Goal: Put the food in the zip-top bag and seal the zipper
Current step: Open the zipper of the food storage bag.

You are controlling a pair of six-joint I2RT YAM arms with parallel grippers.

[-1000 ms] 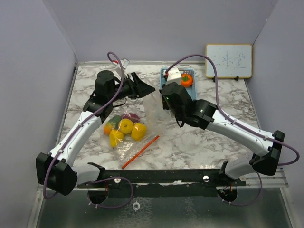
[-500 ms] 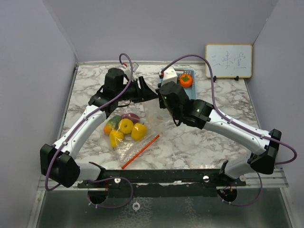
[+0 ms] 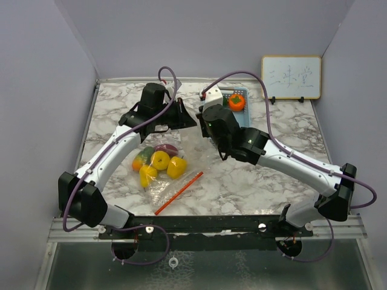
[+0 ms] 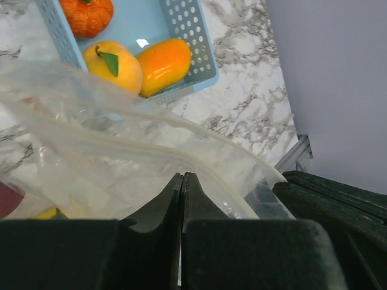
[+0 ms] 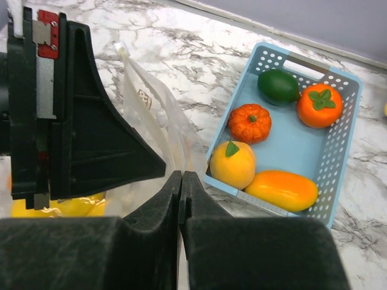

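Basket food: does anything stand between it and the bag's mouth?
Nothing lies between the basket food and the bag. Yet only the right pincer pinches the bag's rim, so it is not free to carry.

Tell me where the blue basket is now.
In the top view the basket sits near the table's far edge, just right of centre, behind the right arm, left of the whiteboard.

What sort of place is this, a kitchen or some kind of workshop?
Most likely a robot test booth in a lab, not a kitchen: plain lavender walls box in a marble-patterned table, a handwritten whiteboard stands at the back, and the fruit in the blue basket looks like glossy toys.
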